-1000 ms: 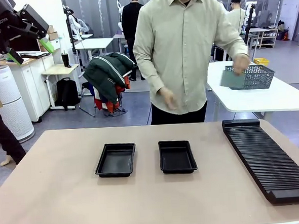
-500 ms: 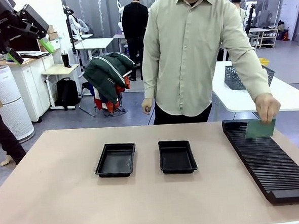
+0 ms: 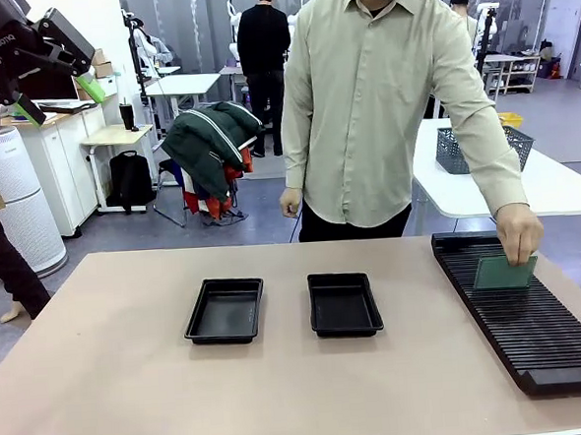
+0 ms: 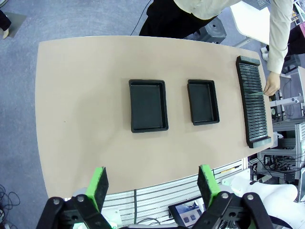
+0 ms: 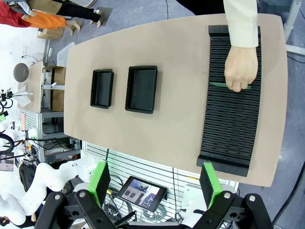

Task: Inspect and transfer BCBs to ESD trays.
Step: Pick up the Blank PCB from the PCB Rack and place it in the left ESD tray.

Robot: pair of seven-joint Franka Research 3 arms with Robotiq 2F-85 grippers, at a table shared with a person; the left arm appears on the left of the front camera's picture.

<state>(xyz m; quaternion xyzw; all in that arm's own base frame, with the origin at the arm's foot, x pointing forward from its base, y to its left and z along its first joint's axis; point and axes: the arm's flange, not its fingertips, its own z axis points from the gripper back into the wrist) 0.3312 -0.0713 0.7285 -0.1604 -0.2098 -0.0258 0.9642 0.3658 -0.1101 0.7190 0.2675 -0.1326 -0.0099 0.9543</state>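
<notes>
Two empty black ESD trays lie side by side mid-table, the left tray and the right tray. The person's hand holds one green BCB upright on the long ribbed rack. My left gripper hangs open high above the table's left side. High over the table as well, my right gripper stands open. Nothing is between either pair of fingers.
A grey mesh basket stands on a white side table behind the person. The person stands at the far edge, between the trays and the rack. Bare tabletop surrounds the trays.
The person has carried a green board from the mesh basket over to the rack and lowered it onto the ribs. Both arms have stayed still.
</notes>
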